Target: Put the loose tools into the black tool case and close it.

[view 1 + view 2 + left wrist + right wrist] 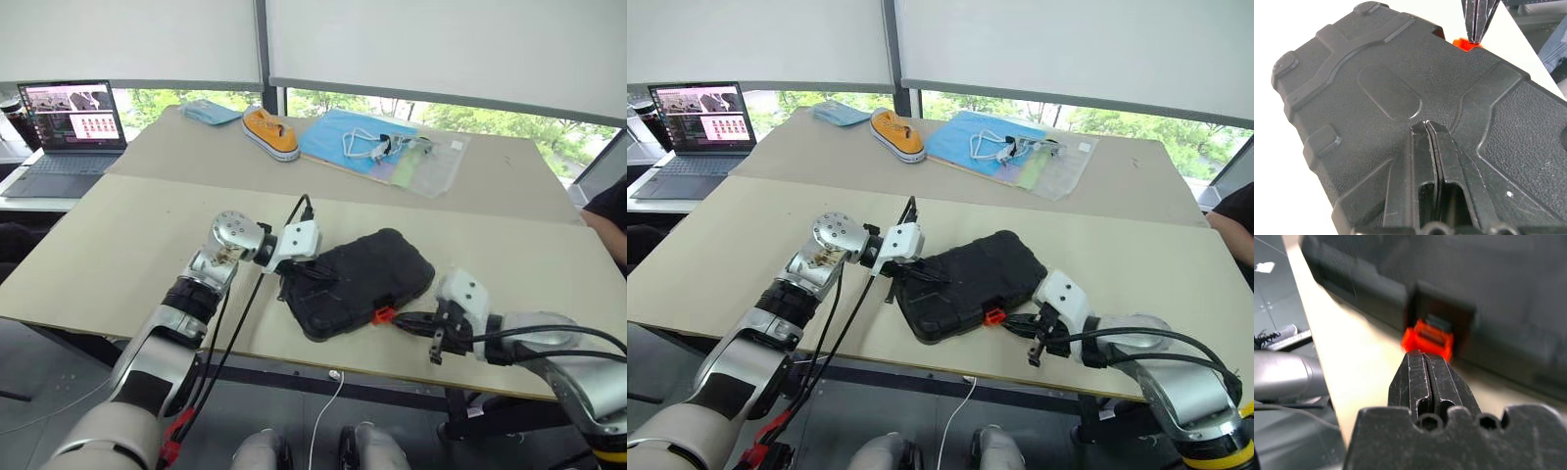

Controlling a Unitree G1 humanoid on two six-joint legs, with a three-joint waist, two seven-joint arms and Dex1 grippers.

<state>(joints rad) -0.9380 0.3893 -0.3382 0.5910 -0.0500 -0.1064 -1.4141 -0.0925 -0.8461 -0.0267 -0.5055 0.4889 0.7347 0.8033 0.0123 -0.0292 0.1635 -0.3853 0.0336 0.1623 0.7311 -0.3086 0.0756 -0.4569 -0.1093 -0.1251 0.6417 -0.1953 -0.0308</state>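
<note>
The black tool case [377, 269] lies closed on the near tan table, its lid down and its small orange latch [383, 314] facing the front edge. My left gripper [312, 278] is shut and rests with its tips on the lid's left part, seen close in the left wrist view [1426, 125]. My right gripper [402, 319] is shut, its tips right at the orange latch [1428, 338], holding nothing. The loose tools are out of view.
The table's front edge [323, 364] runs just below the case. On the far table lie an orange shoe [269, 133], a blue mat [338, 137] with white cables, and a clear bag [431, 162]. A laptop [69, 132] stands far left. A person's sleeve [609, 220] shows at the right edge.
</note>
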